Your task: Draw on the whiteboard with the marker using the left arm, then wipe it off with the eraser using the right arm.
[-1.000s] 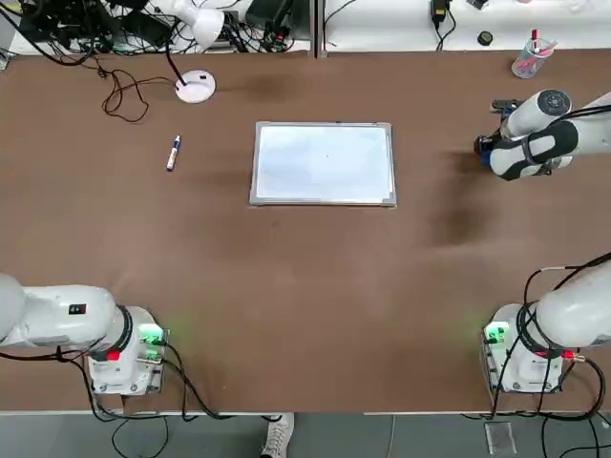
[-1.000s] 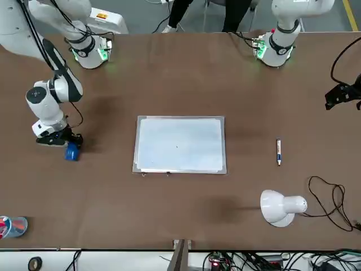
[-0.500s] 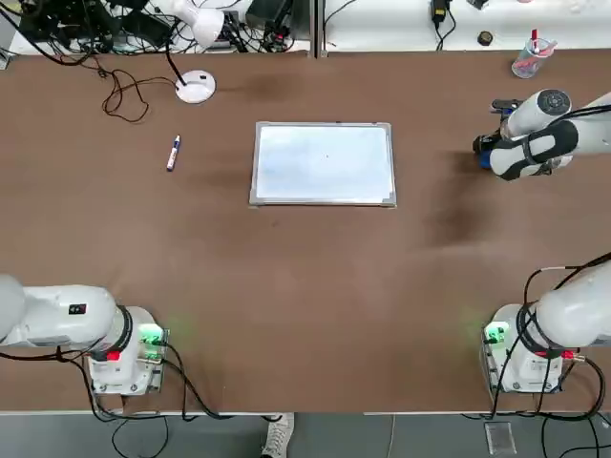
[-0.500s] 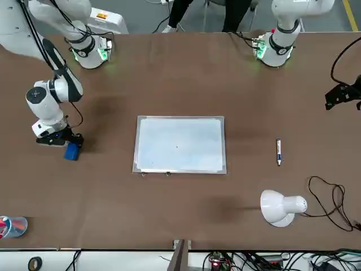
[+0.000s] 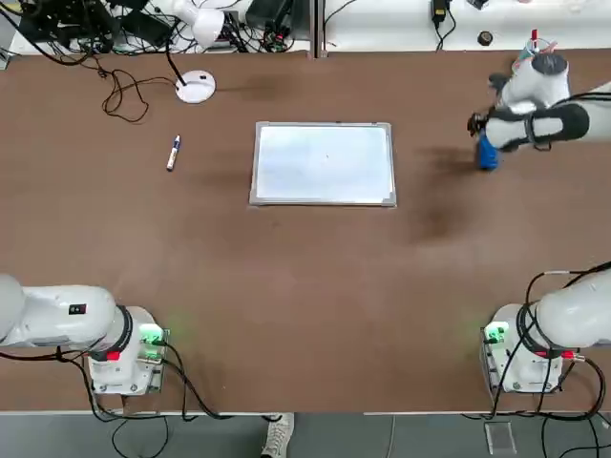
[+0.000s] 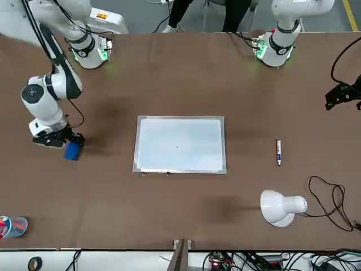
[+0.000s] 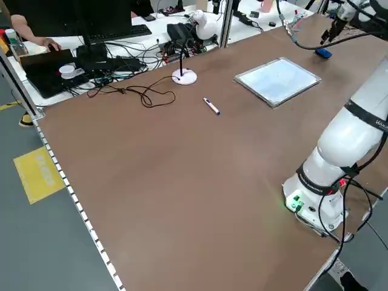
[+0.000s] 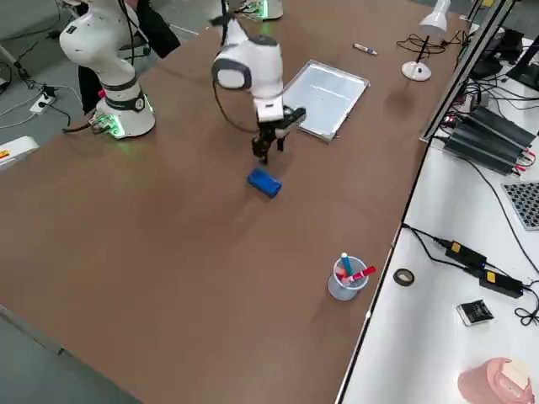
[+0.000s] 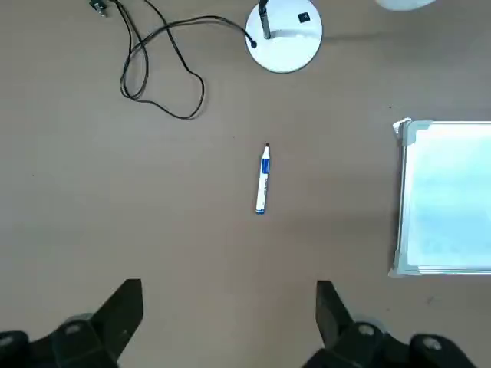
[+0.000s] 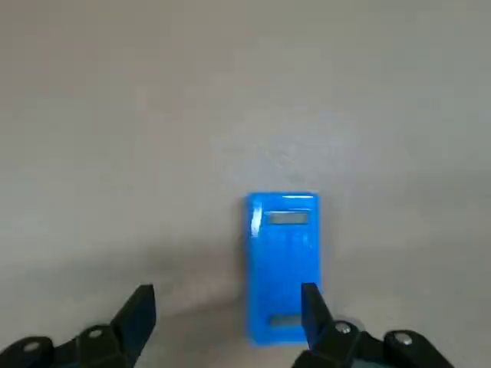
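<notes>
Whiteboard [image 5: 323,163]: flat in the middle of the table [image 5: 286,286], toward its far edge.
Marker [image 5: 173,153]: lies alone on the table's left part, apart from the board.
Eraser [image 8: 264,183]: on the table near its right edge, free.
Right gripper [image 8: 268,150]: above the eraser, fingers apart, probably not touching it.
Left gripper [image 9: 226,326]: raised over the table, fingers spread, holding nothing.
</notes>
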### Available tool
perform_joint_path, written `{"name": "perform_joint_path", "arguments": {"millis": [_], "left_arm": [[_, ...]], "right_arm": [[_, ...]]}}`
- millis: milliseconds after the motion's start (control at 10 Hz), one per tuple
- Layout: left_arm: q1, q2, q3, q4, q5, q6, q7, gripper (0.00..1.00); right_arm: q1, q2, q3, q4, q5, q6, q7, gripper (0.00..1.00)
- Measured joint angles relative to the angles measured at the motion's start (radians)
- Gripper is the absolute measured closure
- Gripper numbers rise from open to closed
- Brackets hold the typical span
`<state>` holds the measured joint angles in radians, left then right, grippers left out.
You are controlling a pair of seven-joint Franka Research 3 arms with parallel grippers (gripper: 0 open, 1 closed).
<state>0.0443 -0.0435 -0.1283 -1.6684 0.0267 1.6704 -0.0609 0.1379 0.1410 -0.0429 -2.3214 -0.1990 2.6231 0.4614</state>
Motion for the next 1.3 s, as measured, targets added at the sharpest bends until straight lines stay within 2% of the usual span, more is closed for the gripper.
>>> {"name": "perform_joint_path", "arguments": {"millis": [300, 600, 800, 1000, 1200, 1300], "left_arm": [[0.0, 0.0, 0.0, 0.0, 0.0, 0.0, 0.0, 0.0], [-0.001, 0.0, 0.0, 0.001, 0.0, 0.0, 0.0, 0.0], [-0.002, 0.0, -0.001, 0.001, 0.0, 0.0, 0.0, 0.0], [-0.003, 0.0, -0.002, 0.005, 0.0, 0.0, 0.0, 0.0], [-0.004, 0.0, -0.002, 0.01, 0.0, 0.0, 0.0, 0.0], [-0.004, 0.0, -0.002, 0.013, 0.0, 0.0, 0.0, 0.0]], "right_arm": [[0.049, -0.099, 0.013, 0.171, 0.023, -0.337, -0.03, 0.15], [0.041, -0.116, 0.003, 0.407, 0.102, -0.579, -0.183, 0.15], [0.003, -0.115, -0.005, 0.53, 0.118, -0.686, -0.245, 0.14], [-0.042, -0.112, -0.009, 0.606, 0.125, -0.765, -0.274, 0.12], [-0.06, -0.108, -0.011, 0.671, 0.147, -0.846, -0.277, 0.0], [-0.062, -0.107, -0.011, 0.704, 0.153, -0.885, -0.277, 0.0]]}}
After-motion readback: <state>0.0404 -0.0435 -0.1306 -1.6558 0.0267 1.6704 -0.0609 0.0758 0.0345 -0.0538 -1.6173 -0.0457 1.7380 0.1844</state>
